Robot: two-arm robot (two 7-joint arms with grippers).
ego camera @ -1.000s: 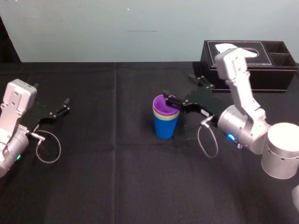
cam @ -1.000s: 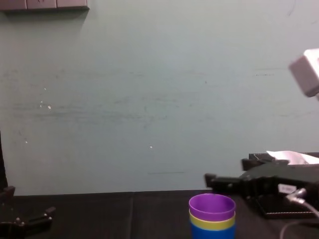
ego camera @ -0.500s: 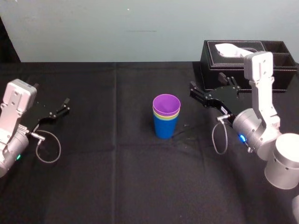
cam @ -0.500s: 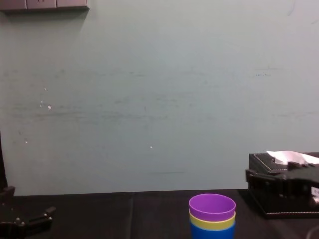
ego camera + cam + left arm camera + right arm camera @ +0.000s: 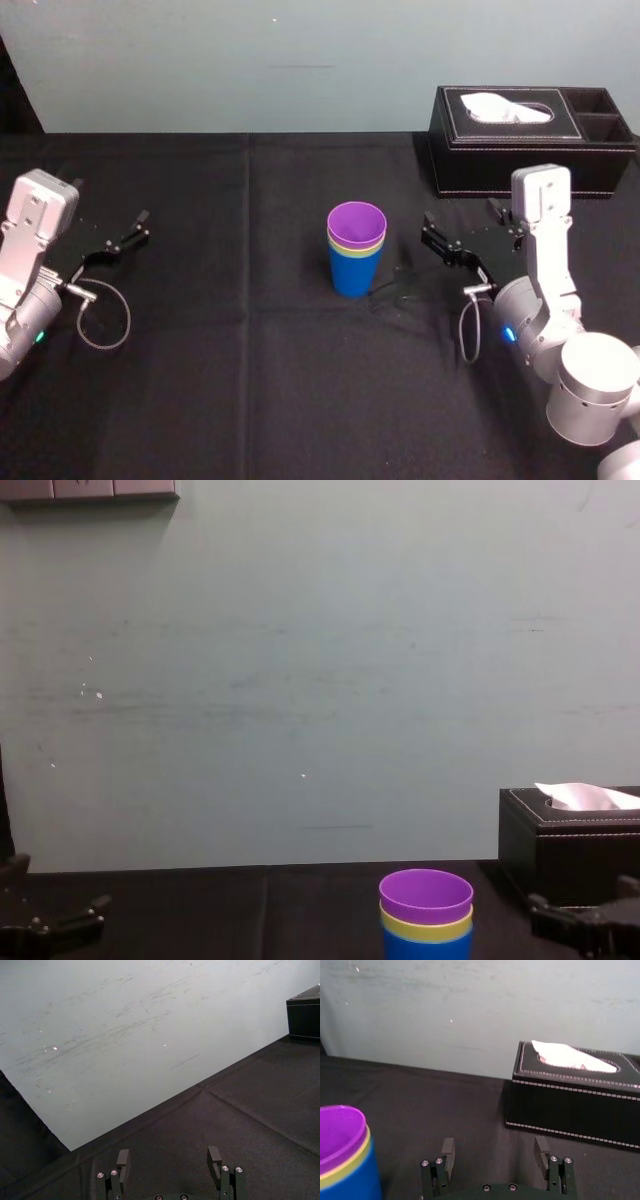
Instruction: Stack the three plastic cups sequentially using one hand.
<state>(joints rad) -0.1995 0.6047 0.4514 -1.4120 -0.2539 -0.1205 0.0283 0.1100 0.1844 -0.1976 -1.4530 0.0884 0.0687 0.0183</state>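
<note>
Head view lays out the whole black bench (image 5: 250,380), with the black tissue box (image 5: 530,140) at its far right corner and the cup stack near the middle. The right wrist view brings the box's white tissue (image 5: 570,1056) close. That same view looks along my right tool (image 5: 493,1146), its fingers spread wide with nothing between them, held apart from the stack on its right side. The left wrist view does likewise for my left tool (image 5: 168,1155), fingers wide and empty, parked well off to the left over bare black cloth. From above, the purple cup (image 5: 356,220) shows its open mouth. It is nested in the yellow-green cup (image 5: 350,246), which sits in the blue cup (image 5: 353,272) standing upright on the bench. The chest view gives the side: three colour bands, purple uppermost.
</note>
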